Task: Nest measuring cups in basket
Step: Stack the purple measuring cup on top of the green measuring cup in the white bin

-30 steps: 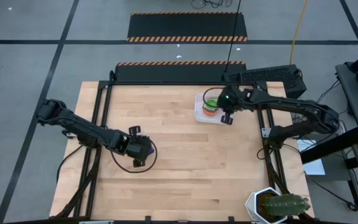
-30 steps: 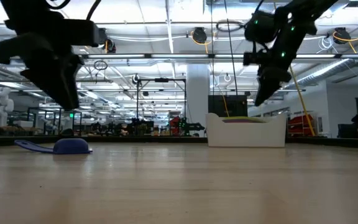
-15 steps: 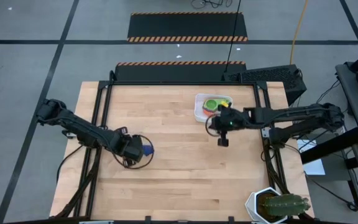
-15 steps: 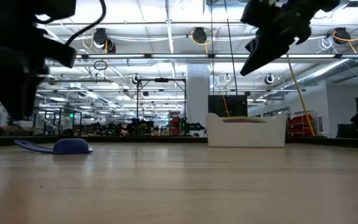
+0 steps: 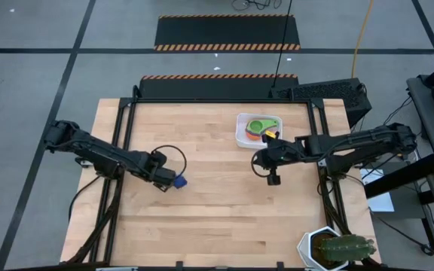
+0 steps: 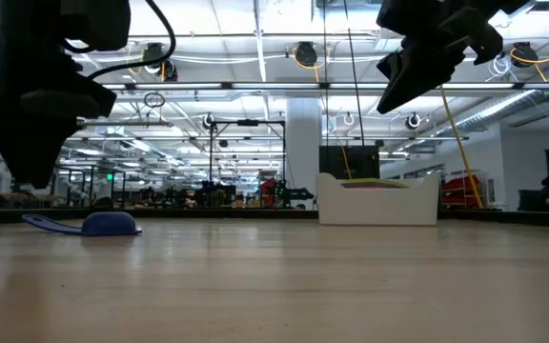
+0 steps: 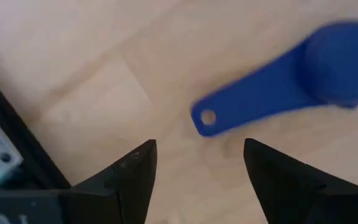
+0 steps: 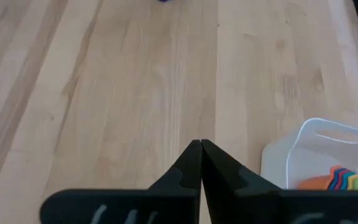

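The low view shows the blue measuring cup (image 7: 303, 78) whole, lying on the counter (image 5: 217, 211) just ahead of my left gripper (image 7: 197, 168), whose fingers stand apart. The basket (image 5: 241, 135) holds the nested cups (image 5: 261, 126), green on top. My right gripper (image 8: 200, 163), pressed together, hangs near the basket.

A grey floor (image 5: 36, 30) crossed by dark lines is surrounding the wooden table (image 5: 217, 218). Two black mats with orange-striped edges (image 5: 228, 34) are lying at upper centre. A potted cactus (image 5: 336, 248) is sitting at lower right. In the low view, ceiling lights (image 6: 303, 52) are glowing over a large hall.
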Controlling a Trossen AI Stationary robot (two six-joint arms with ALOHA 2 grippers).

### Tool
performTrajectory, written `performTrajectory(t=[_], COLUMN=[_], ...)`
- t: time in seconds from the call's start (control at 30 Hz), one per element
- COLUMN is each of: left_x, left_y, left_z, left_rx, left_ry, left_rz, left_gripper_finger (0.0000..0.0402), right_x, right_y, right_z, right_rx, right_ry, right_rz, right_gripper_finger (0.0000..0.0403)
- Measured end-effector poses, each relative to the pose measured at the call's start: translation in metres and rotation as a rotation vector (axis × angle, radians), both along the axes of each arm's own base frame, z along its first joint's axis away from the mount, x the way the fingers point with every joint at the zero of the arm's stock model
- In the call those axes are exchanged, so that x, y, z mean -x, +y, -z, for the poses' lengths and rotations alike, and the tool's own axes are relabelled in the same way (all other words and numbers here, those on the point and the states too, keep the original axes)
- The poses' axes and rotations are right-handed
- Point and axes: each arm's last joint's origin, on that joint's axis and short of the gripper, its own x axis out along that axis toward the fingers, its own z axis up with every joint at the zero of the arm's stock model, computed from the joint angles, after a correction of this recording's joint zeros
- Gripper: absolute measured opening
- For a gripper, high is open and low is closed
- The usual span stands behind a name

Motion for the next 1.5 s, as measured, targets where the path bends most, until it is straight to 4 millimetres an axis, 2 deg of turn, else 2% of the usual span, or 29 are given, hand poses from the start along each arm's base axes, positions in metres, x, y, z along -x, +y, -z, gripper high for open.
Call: performTrajectory(t=[0.37,0.67,0.87,1.07,1.3,1.5], left_x=[0.001,0.013,0.017,0.026,0.027,0.029], left_y=[0.000,0.009,0.017,0.023,0.025,0.027], left_z=[0.030,0.044,0.050,0.052,0.038,0.036], left_rx=[0.056,0.059,0.099,0.123,0.131,0.131], left_ry=[-0.112,-0.087,-0.239,-0.292,-0.432,-0.441], left_rz=[-0.068,-0.087,-0.046,-0.052,-0.009,-0.017], left_gripper_finger=[0.0227,0.0227,0.0227,0.0227,0.0227,0.0227], right_x=[0.001,0.001,0.001,0.001,0.001,0.001], right_y=[0.000,0.000,0.002,0.006,0.008,0.008], right_z=[0.001,0.001,0.001,0.001,0.001,0.001], right_rx=[0.007,0.015,0.014,0.020,0.025,0.025], right_ry=[0.017,0.019,0.018,0.015,0.014,0.008], right_rz=[-0.010,-0.020,-0.026,-0.053,-0.064,-0.064], right_gripper_finger=[0.0000,0.0000,0.0000,0.0000,0.0000,0.0000])
